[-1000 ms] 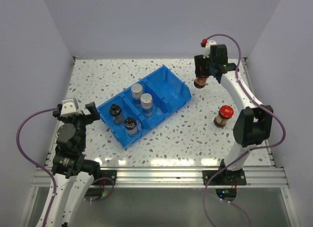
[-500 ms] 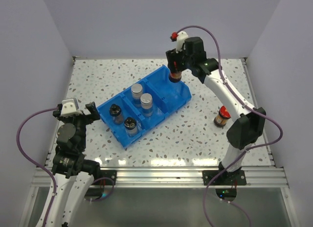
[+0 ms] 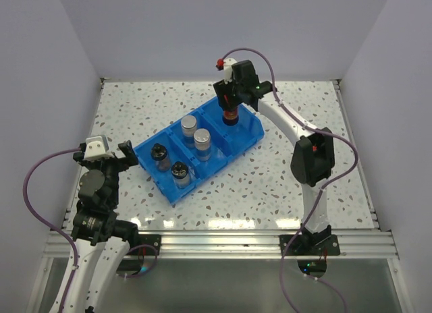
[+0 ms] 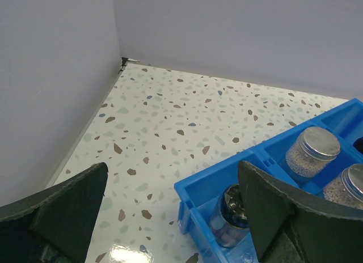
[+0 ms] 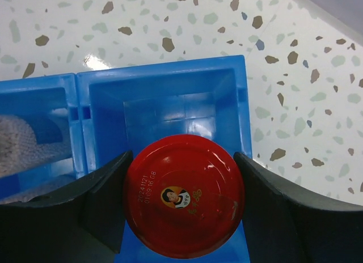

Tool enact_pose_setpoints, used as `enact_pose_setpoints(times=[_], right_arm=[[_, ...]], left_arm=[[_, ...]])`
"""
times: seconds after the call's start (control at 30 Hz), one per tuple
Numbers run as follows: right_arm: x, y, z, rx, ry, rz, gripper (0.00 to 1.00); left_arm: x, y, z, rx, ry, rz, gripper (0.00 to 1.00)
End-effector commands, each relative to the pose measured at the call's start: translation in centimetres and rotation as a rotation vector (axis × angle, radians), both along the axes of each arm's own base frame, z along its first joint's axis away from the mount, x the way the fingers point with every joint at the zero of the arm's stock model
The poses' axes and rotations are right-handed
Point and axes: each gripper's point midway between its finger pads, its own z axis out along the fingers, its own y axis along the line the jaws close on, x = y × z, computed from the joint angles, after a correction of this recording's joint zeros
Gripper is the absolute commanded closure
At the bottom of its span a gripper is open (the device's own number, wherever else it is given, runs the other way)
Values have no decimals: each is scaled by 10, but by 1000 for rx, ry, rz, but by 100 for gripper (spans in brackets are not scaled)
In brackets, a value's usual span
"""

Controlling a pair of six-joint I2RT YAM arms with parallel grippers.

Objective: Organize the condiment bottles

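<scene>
Swung over the bin (image 3: 244,144), right pincer (image 3: 230,109) pinches red-capped bottle (image 5: 184,203) upright, cap up.

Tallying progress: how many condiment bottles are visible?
5: two silver-capped in the bin's middle compartment, two black-capped in its near one, one red-capped in the right hand over the far one. Others may be hidden.

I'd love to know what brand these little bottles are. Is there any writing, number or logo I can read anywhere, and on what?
"010916 GB", roughly; the line above it is blurred: stamped on top of the red-capped bottle.
Portrait logo with gold characters, same top: too small to read.
No other text visible.
</scene>
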Motion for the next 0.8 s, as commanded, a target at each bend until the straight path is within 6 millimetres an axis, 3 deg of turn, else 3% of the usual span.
enact_pose_setpoints(times=[0.0, 0.13, 0.3, 0.43, 0.47, 0.6, 0.67, 0.77], right_arm=[[20, 20, 62, 83, -175, 34, 100], [29, 26, 29, 62, -132, 43, 100], [33, 34, 8, 58, -95, 69, 98], [30, 35, -1, 41, -85, 98, 69], [29, 34, 0, 35, -87, 103, 51], [23, 30, 4, 12, -89, 120, 13], [17, 27, 16, 8, -102, 131, 3], [-1, 24, 46, 12, -126, 192, 2]], left_arm=[[3, -2, 8, -5, -34, -7, 0], [2, -2, 8, -5, -34, -7, 0], [3, -2, 8, -3, -33, -8, 0], [3, -2, 9, -4, -35, -8, 0], [2, -2, 9, -4, -36, -8, 0], [2, -2, 9, -4, -38, -8, 0], [2, -2, 9, -4, -38, -10, 0], [2, -3, 10, -5, -41, -16, 0]])
